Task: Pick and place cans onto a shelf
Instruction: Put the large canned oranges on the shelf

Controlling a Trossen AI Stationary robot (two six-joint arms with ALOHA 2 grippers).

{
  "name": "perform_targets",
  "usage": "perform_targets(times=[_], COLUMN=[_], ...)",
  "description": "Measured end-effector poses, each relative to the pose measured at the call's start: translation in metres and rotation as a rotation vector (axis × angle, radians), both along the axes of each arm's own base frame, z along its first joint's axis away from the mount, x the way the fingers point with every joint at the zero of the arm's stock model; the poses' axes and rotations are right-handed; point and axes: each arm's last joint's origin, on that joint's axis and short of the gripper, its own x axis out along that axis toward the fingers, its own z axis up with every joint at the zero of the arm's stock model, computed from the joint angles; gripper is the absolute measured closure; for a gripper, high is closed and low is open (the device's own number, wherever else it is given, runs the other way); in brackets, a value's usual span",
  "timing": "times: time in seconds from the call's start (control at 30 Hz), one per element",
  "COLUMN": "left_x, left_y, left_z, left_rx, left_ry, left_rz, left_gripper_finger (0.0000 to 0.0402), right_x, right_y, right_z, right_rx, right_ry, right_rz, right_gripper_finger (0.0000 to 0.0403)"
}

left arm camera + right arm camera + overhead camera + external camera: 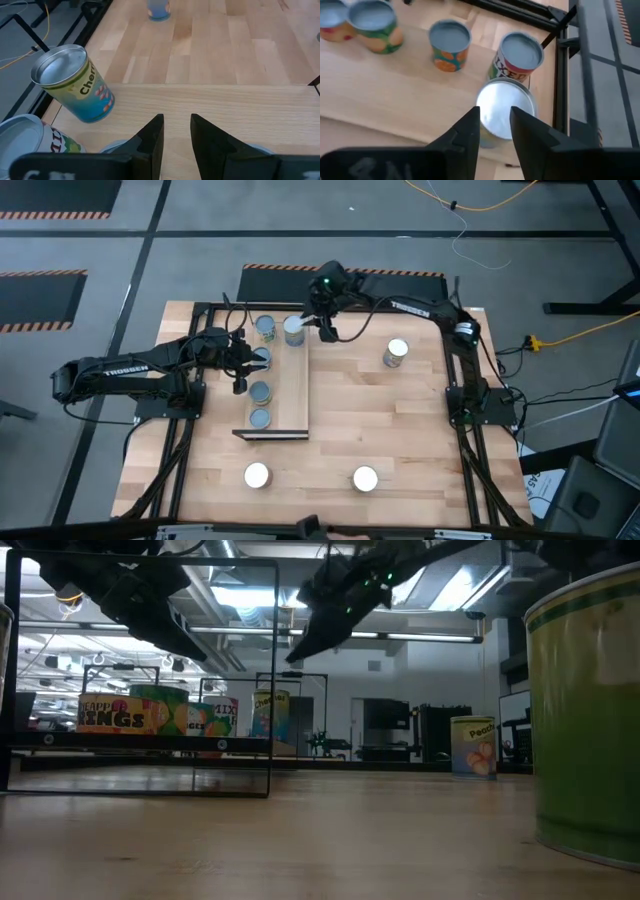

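Note:
The shelf (pixel 288 395) is a light-wood plank left of the table's middle. Several cans stand on it: a row along its left side (pixel 260 391) and a silver-topped can (pixel 506 109) at its far end, next to a red-labelled can (pixel 519 56). My right gripper (pixel 495 114) hovers open just above the silver-topped can (pixel 293 330). My left gripper (pixel 176 120) waits open over the shelf's left side (pixel 245 365), near a can with a blue-and-yellow label (pixel 75 82). Three more cans stand on the tabletop (pixel 396 353), (pixel 257 475), (pixel 365 478).
A black metal frame (pixel 455 330) runs around the tabletop's edges. The shelf's right half (pixel 296 400) is bare wood except for the silver-topped can at its far end. In the low view a green can (pixel 590 710) stands close on the right, and a peach can (pixel 475 745) farther back.

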Motion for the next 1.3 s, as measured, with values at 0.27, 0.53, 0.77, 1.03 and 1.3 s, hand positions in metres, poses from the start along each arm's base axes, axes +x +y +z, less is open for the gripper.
perform_targets(times=[0.27, 0.53, 0.77, 1.03, 1.3], left_x=[0.000, 0.000, 0.000, 0.003, 0.011], left_y=[0.000, 0.000, 0.000, 0.001, -0.003], left_z=[0.000, 0.000, 0.000, 0.006, 0.023], left_rx=[0.000, -0.028, -0.049, -0.058, -0.040], left_ry=[0.000, -0.007, -0.012, -0.085, -0.269], left_rz=[-0.001, 0.016, 0.028, 0.043, 0.013], left_gripper_finger=[0.0312, 0.0312, 0.0312, 0.0312, 0.0312], right_x=[-0.033, -0.078, -0.113, -0.159, -0.206], right_y=[0.017, 0.040, 0.058, 0.079, 0.102], right_z=[0.041, 0.073, 0.065, 0.031, 0.018], right_rx=[0.023, 0.092, 0.230, 0.258, 0.247], right_ry=[0.047, 0.181, 0.274, 0.280, 0.169], right_rz=[0.002, 0.000, 0.034, -0.093, -0.199], right_gripper_finger=[0.0292, 0.0292, 0.0292, 0.0292, 0.0292])
